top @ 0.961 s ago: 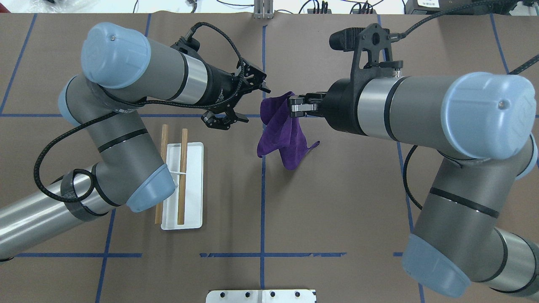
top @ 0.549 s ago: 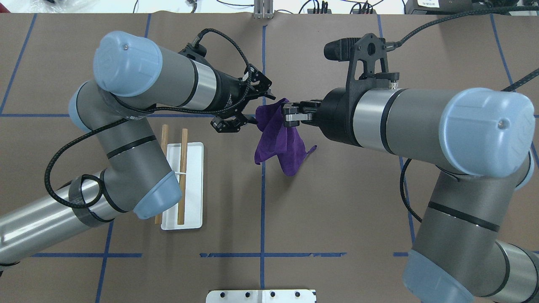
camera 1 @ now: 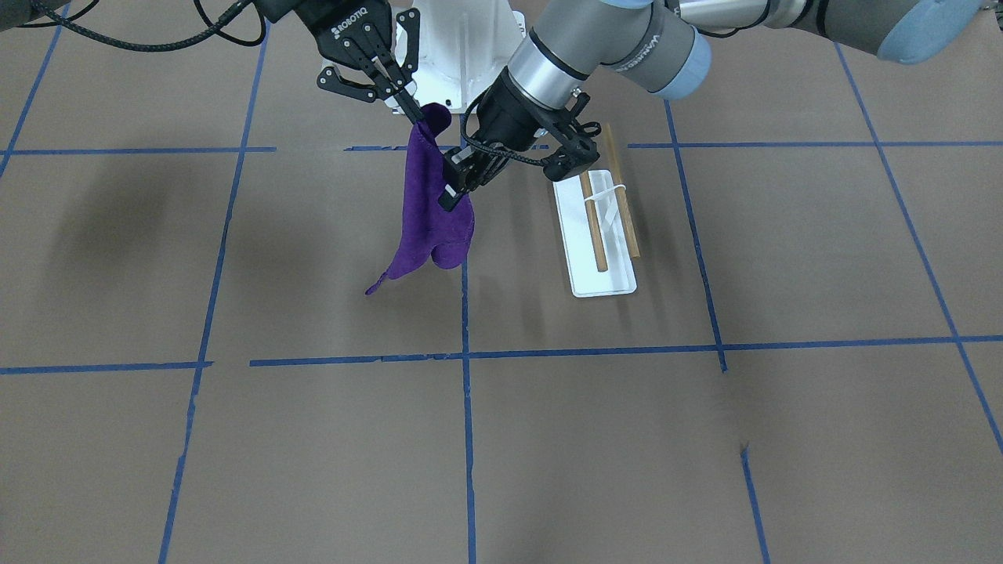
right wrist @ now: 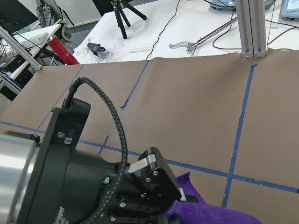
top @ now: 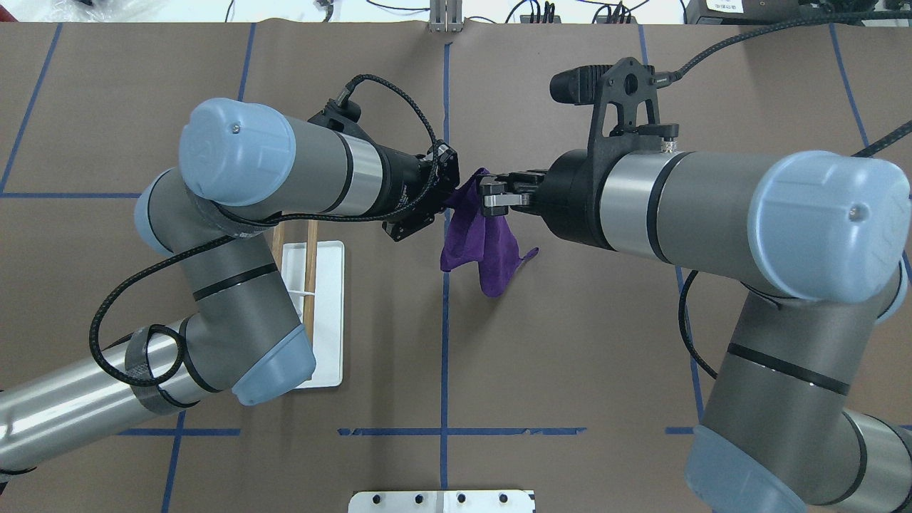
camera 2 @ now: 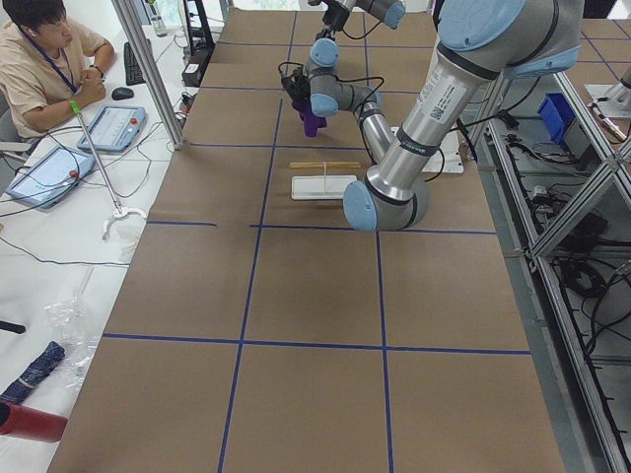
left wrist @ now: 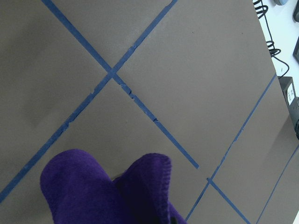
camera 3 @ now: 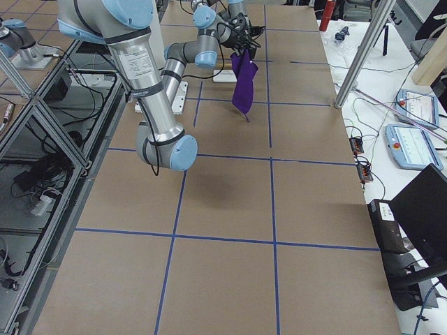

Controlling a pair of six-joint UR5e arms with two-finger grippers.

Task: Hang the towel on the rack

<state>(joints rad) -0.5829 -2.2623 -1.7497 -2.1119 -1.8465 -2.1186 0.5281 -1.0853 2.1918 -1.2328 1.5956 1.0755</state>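
Observation:
A purple towel point(top: 484, 242) hangs off the table from my right gripper point(top: 488, 196), which is shut on its top edge; both also show in the front view, the towel point(camera 1: 427, 219) and the gripper point(camera 1: 411, 113). My left gripper point(top: 431, 194) is nearly shut, closing on the towel's left edge. The left wrist view shows towel folds point(left wrist: 107, 191) at the bottom. The rack point(camera 1: 599, 274) is a white base with two wooden rods point(camera 1: 593, 227), standing near my left arm and partly hidden under it in the overhead view point(top: 328, 313).
Blue tape lines cross the brown table. A metal mounting plate point(top: 442, 501) sits at the near edge. The white robot pedestal point(camera 1: 462, 39) is at the top of the front view. An operator point(camera 2: 44, 59) sits beyond the table's far side.
My left arm has moved right and turned its wrist, closing its gripper on the towel's edge. My right gripper shifted slightly left with the towel, then held still.

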